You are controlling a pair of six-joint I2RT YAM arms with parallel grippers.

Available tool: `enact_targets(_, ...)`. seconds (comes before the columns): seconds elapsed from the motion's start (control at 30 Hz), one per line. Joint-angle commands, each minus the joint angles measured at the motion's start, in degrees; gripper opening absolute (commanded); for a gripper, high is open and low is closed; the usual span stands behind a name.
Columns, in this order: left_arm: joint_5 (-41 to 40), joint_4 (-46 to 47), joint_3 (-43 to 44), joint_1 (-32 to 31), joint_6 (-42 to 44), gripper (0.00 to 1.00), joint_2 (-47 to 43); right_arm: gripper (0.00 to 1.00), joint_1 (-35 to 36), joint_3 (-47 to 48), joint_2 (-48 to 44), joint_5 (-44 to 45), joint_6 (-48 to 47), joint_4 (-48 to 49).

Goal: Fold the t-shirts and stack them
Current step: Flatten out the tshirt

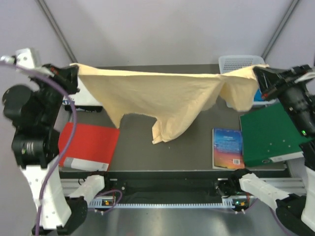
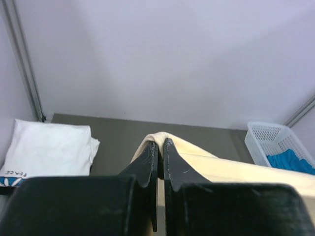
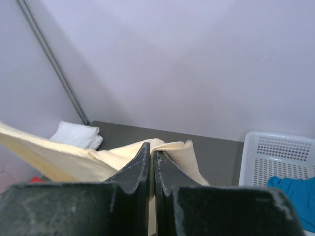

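Peach-yellow t-shirt (image 1: pixel 162 98) spread wide above the table (image 1: pixel 192 147), top corners clenched in left gripper (image 2: pixel 160 147) and right gripper (image 3: pixel 151 150). Lower edge hanging loose.

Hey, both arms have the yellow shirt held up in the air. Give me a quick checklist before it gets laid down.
1. Left pincer shut on peach shirt corner: ok.
2. Right pincer shut on the opposite corner: ok.
3. Cloth hanging smooth: not ok, bunched near the right grip.
4. Lowest tip between red book and blue book: ok.
5. Table behind the hanging cloth: ok, bare.
6. White shirt folded, far left: ok.
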Motion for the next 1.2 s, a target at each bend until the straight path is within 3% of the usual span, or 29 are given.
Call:
enact_targets(0.0, -5.4, -0.4, 1.2, -0.2, 2.4, 0.00, -4.5, 0.00, 0.5, 2.4, -3.0, 6.1, -1.4, -5.5)
enact_targets(0.1, -4.8, -0.4, 4.2, -0.2, 1.8, 0.00, -2.0, 0.00, 0.5, 4.0, -2.5, 8.3, -2.2, -4.9)
enact_targets(0.2, -5.9, -2.5, 12.6, -0.2, 1.9, 0.00, 5.1, 0.00, 0.5, 5.6, 1.9, 10.5, -3.6, -1.9)
enact_targets(0.4, -8.9, -4.0, 21.6, -0.1, 2.6, 0.00, 23.2, 0.00, -0.6, 15.0, 22.6, 11.4, -7.3, 2.9)
enact_targets(0.57, -2.8, -5.5, 26.1, 3.0, -0.4, 0.00, 41.3, 0.00, -8.1, 27.5, 47.0, -3.8, -0.4, 4.3)
enact_targets(0.83, 1.3, -3.1, 31.3, 5.5, -2.4, 0.00, 67.8, 0.00, -15.0, 36.1, 79.1, -14.9, 6.6, 11.9)
enact_targets(0.97, 0.9, -1.5, 35.9, 6.6, -3.7, 0.00, 75.2, 0.00, -16.0, 36.6, 83.9, -16.0, 9.2, 18.6)
enact_targets(1.17, 3.9, 6.0, 35.5, 6.7, -6.6, 0.00, 74.8, 0.00, -15.7, 33.4, 78.9, -14.2, 10.1, 25.9)
